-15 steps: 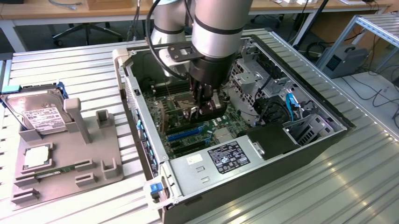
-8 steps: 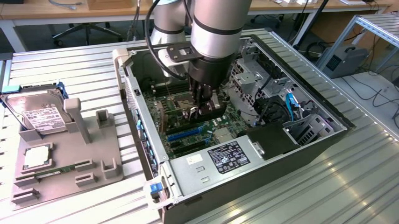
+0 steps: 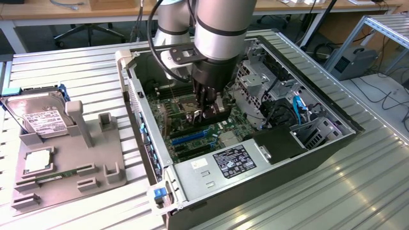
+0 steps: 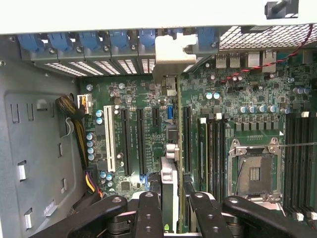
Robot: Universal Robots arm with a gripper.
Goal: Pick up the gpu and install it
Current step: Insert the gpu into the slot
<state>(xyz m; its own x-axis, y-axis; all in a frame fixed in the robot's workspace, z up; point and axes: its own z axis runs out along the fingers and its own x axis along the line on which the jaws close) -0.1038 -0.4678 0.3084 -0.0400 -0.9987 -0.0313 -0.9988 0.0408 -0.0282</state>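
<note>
Setting: ribbed silver metal tabletop [image 3: 76, 72] with wooden desks, cables and a chair base behind it.
Case: open black and silver computer case [image 3: 255, 163] lies on its side near the middle of the tabletop, its green motherboard [image 4: 148, 99] facing up.
Arm: grey Universal Robots arm [image 3: 217, 33] reaches down into the case from the far edge of the tabletop.
Tool: black-fingered tool [image 4: 171, 201] is closed on the gpu, fingers pressing either face of the card.
Gpu: thin flat card with a brownish-green board edge and a silver metal bracket [image 4: 172, 57], the gpu [image 4: 179, 144] stands on edge over the motherboard, between the long black expansion slots and the memory slots; its bracket sits at the case's rear wall beside the row of blue slot clips [image 4: 89, 40]. Whether the card is fully seated in a slot cannot be told.
Socket: empty silver processor socket [image 4: 254, 171] lies beyond a bank of memory slots from the card.
Holder: grey plastic parts tray [image 3: 64, 167] rests near the tabletop's edge on the exterior view's left, carrying a silver hard drive with a white label [image 3: 38, 117] and a narrow green memory stick [image 3: 61, 173].
</note>
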